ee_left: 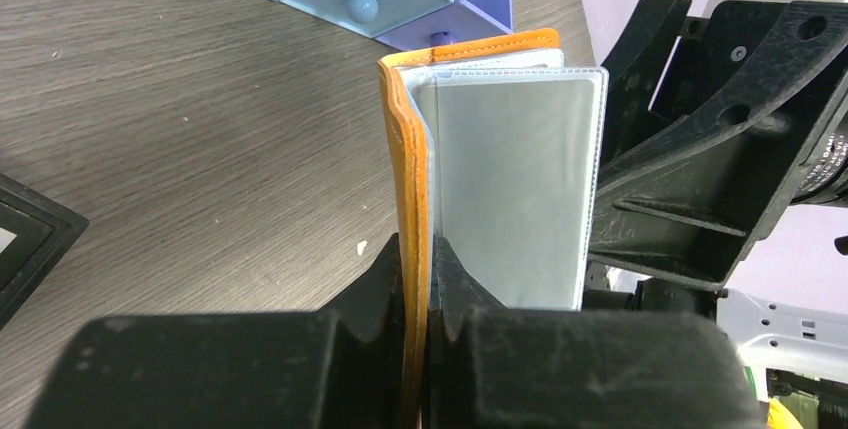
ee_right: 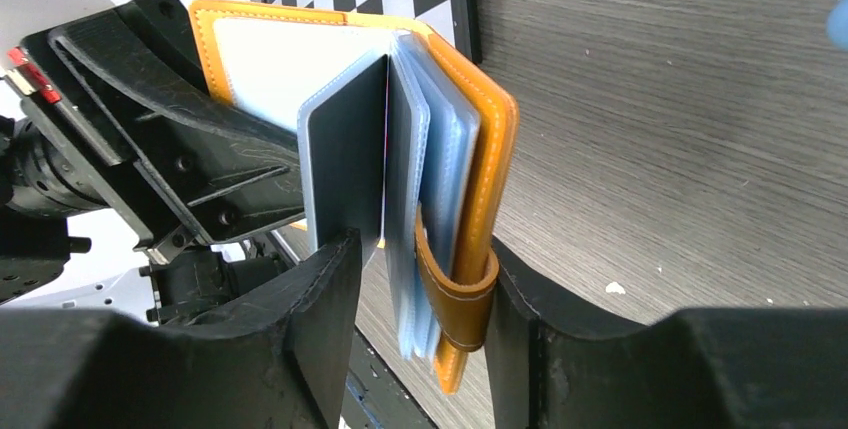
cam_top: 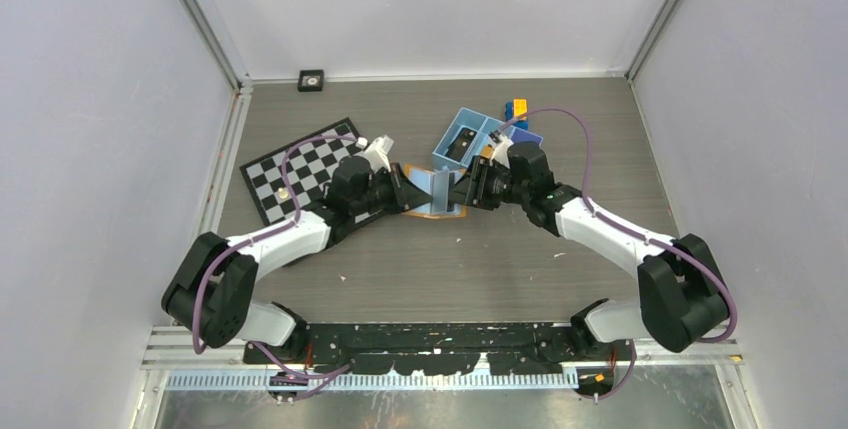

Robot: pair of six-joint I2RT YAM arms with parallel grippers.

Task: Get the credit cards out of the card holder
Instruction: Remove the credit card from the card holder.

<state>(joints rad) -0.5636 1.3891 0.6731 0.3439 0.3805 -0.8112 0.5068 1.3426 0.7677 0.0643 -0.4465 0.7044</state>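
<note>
Right in the middle of the table (cam_top: 420, 269), the card holder (cam_top: 437, 201) hangs open between the two arms, lifted with its spine down toward the table. The left gripper (ee_left: 428, 294) comes in from 9 o'clock and is clamped tight on one orange cover: its two fingers (ee_left: 380, 289) meet on the leather with no gap left. From the left wrist view that cover stands upright, and a greyish clear sleeve (ee_left: 510, 189) fans out to its right.

The right gripper (ee_right: 420, 284) comes in from 3 o'clock. Its jaws stand partly apart around the other orange cover, the closing tab (ee_right: 455, 294) and a bunch of sleeves. One finger touches a dark sleeve and the other sits against the tab. The sleeves between them are fanned with gaps, and I cannot tell whether the fingers press on them or only flank them. No card can be made out clear of the sleeves.

At 1 o'clock from the holder lies the blue tray (cam_top: 470, 134), and just past it, also at 1 o'clock, a small yellow-and-blue block (cam_top: 518, 109). A chessboard (cam_top: 300, 174) lies at 9 o'clock, partly under the left arm. A small black square item (cam_top: 311, 80) sits at 11 o'clock by the far wall.
</note>
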